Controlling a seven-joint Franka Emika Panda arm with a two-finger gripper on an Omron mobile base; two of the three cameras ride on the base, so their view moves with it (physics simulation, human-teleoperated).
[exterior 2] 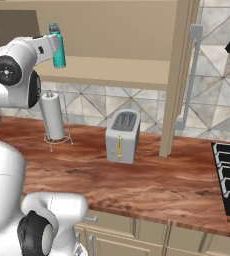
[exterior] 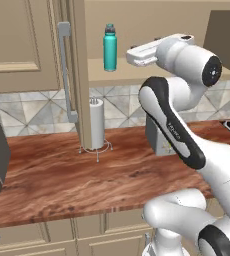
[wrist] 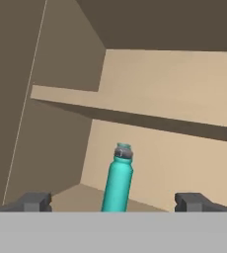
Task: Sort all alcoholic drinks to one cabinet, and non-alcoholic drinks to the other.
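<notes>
Upright on the floor of the open tan wooden wall cabinet (exterior: 152, 75) stands the teal cylindrical bottle with its grey-teal cap (exterior: 110, 47), near the cabinet's left wall and just under its single shelf (wrist: 135, 116). The two-finger gripper (wrist: 113, 201) hangs in front of the bottle with its dark tips spread wide, one on either side of it and touching nothing; the bottle is free.

By its look the bottle is a stiff, smooth-sided flask, probably slippery and a little top-heavy because it is tall and narrow. A nudge near the cap could tip it, so the best hold, should it need moving, is across the straight body around mid-height, below the narrowing neck.

Looking along the fingers, the hand view gives the cabinet's inside corner and the shelf above the bottle. From the base views come things further from the bottle: the cabinet door with its long grey bar handle (exterior: 64, 70), the white paper-towel roll on a wire stand (exterior: 96, 125) on the red-brown wooden counter (exterior: 62, 180) below, and, in the right base view, a silver toaster (exterior 2: 122, 136).
</notes>
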